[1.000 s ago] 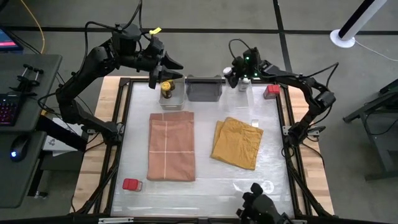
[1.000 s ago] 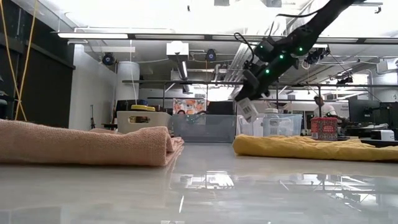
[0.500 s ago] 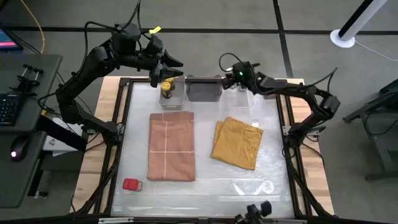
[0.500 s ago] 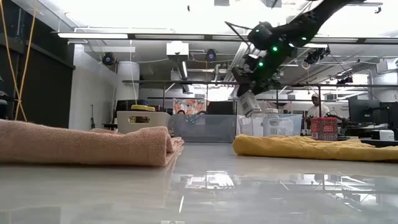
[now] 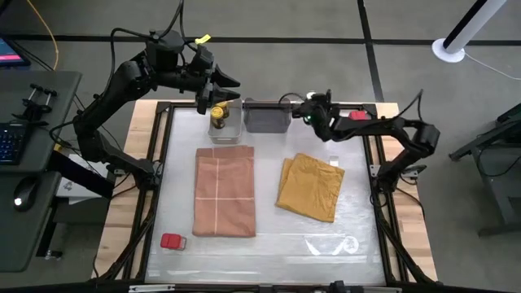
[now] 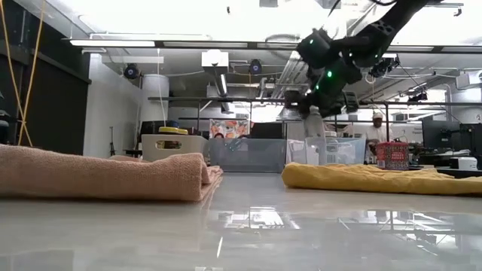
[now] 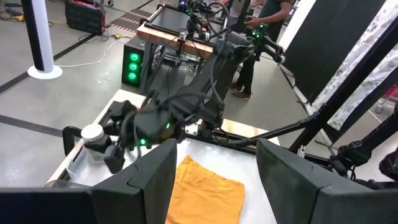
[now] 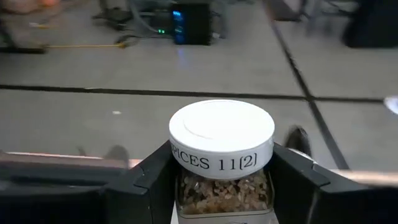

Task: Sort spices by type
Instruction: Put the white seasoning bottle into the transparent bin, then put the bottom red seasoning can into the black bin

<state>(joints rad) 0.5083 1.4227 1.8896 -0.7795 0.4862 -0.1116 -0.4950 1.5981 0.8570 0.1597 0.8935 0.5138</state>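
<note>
Along the far edge of the tabletop, the right gripper had shifted only slightly from where it hung a second earlier and now hovered just beside the grey bin, carrying a white-topped shaker pinched between its fingers. That position suggested the shaker was on its way to a sorting bin rather than freshly picked. The left gripper had not moved, poised above the yellow-lidded jar in the clear bin; its fingers stood spread with nothing between them. Only the right wrist view showed the seeds inside the shaker; the high view alone showed the second red tin near the front corner, right beside the pink cloth and well apart from the mustard cloth.
</note>
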